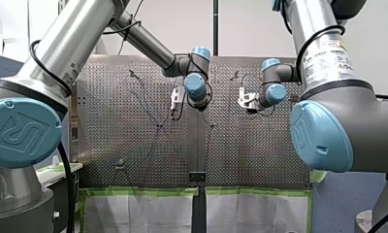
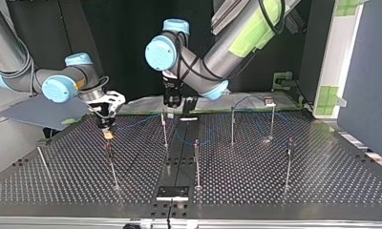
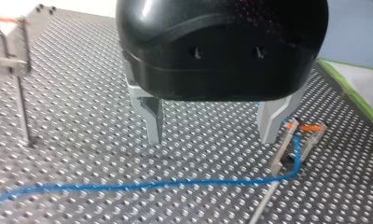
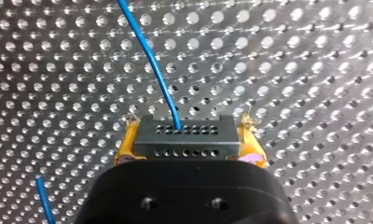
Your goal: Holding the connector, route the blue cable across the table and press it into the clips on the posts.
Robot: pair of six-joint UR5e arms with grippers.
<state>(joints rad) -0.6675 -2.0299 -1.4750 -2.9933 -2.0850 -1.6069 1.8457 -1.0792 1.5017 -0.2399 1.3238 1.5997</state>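
You can barely trace blue cable (image 3: 128, 186) in front view: too thin. Right gripper (image 4: 189, 147) low over table (image 4: 315, 70), yellow pads (image 4: 253, 149) clamping connector (image 4: 184, 133). Left gripper (image 3: 212, 133) hovering, fingers wide, empty; cable climbs post (image 3: 287, 149) beside it.

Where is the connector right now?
In the right wrist view the connector sits clamped between my right claw's yellow pads, the blue cable leaving its front face. In the top view that claw hangs at the left, over a post.
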